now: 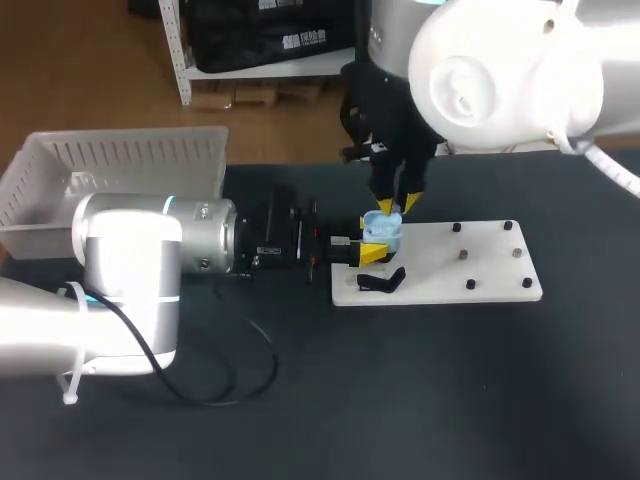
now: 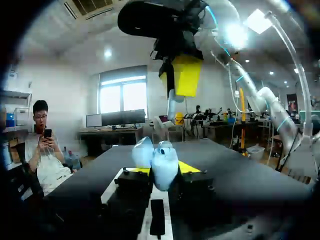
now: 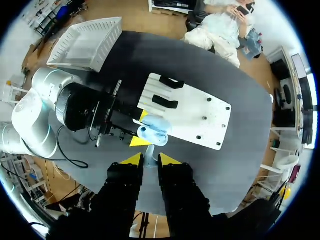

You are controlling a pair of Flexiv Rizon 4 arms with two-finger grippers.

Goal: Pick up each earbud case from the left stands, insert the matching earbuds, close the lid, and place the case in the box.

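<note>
My left jaws clamp the open earbud case (image 1: 382,230); my right jaws, pinching an earbud (image 3: 150,161) just above it, must seat it next.

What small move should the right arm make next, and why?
Probably lower the right gripper straight down. It pinches what looks like a small pale earbud just above the light-blue case. The left gripper clamps that case over the white board, and the lid seems to be open.
</note>
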